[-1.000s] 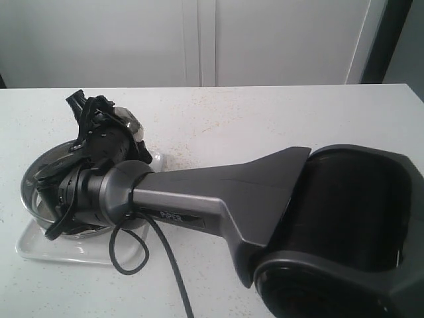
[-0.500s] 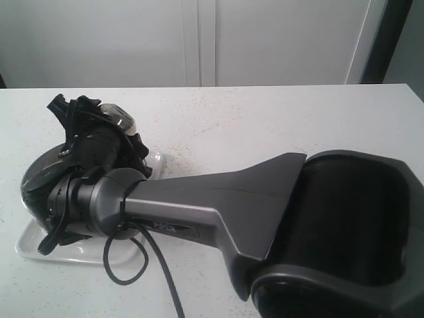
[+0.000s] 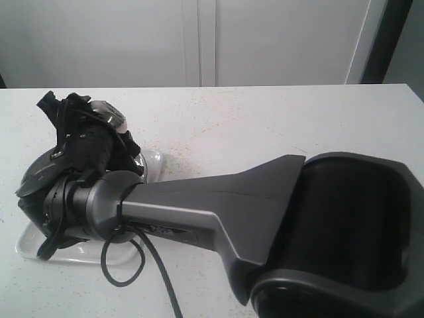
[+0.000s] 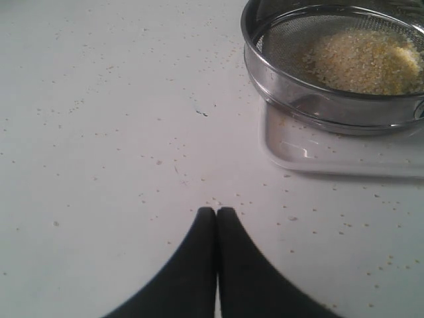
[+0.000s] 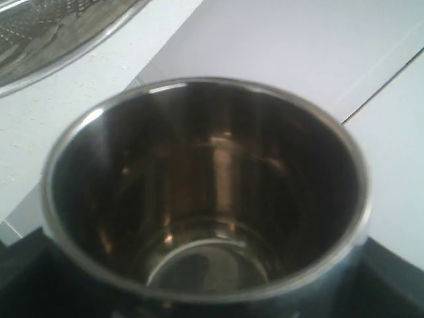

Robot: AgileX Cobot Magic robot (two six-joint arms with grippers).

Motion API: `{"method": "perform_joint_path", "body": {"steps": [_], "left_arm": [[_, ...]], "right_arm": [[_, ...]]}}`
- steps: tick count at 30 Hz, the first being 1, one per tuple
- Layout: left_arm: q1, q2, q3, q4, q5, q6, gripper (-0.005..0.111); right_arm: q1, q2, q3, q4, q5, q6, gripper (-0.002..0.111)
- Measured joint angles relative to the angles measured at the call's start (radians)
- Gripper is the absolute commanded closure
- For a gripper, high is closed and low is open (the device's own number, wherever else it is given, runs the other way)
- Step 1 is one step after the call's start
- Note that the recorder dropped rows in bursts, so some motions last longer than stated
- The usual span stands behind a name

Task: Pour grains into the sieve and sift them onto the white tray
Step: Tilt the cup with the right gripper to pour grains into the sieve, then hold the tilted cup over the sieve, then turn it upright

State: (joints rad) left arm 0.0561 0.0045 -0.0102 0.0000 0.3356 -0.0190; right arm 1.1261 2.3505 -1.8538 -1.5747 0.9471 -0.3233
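Observation:
The sieve (image 4: 331, 99) sits on the white tray (image 4: 331, 158), with a heap of yellow and beige grains (image 4: 363, 61) on its mesh. In the exterior view my right arm covers most of the sieve (image 3: 28, 177); only corners of the tray (image 3: 153, 163) show. My right gripper (image 3: 93, 129) is shut on a small steel cup (image 3: 105, 110), tipped above the sieve. The cup (image 5: 205, 199) looks empty inside, and the sieve rim (image 5: 59, 40) lies beyond it. My left gripper (image 4: 216, 212) is shut and empty, over bare table short of the tray.
Stray grains (image 4: 165, 159) are scattered over the white tabletop (image 3: 265, 126). My right arm's large dark link (image 3: 218, 205) and base (image 3: 344, 232) fill the exterior view's lower right, with a black cable (image 3: 122, 275) looping below. White cabinet doors (image 3: 199, 40) stand behind the table.
My right gripper has carried the steel cup leftward and a little up over the sieve, its wrist swinging with it. The sieve and tray have stayed in place.

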Motion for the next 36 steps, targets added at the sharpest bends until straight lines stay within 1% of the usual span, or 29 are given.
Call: {"method": "perform_joint_path", "body": {"steps": [3,11,16,23,26,31,36], "left_arm": [[0.0,0.0,0.0,0.0,0.0,0.0,0.107],[0.0,0.0,0.0,0.0,0.0,0.0,0.107],[0.0,0.0,0.0,0.0,0.0,0.0,0.107],[0.0,0.0,0.0,0.0,0.0,0.0,0.107],[0.0,0.0,0.0,0.0,0.0,0.0,0.107],[0.0,0.0,0.0,0.0,0.0,0.0,0.107],[0.0,0.0,0.0,0.0,0.0,0.0,0.107]], "right_arm": [[0.0,0.001,0.0,0.0,-0.002,-0.071,0.108],[0.0,0.01,0.0,0.004,-0.006,-0.069,0.108],[0.0,0.012,0.0,0.006,-0.012,-0.01,0.108],[-0.005,0.012,0.0,0.014,0.019,0.01,0.108],[-0.009,0.012,0.0,0.03,0.023,-0.039,0.108],[-0.009,0.01,0.0,0.003,0.037,0.027,0.108],[-0.009,0.01,0.0,0.003,0.035,0.032,0.108]]}}
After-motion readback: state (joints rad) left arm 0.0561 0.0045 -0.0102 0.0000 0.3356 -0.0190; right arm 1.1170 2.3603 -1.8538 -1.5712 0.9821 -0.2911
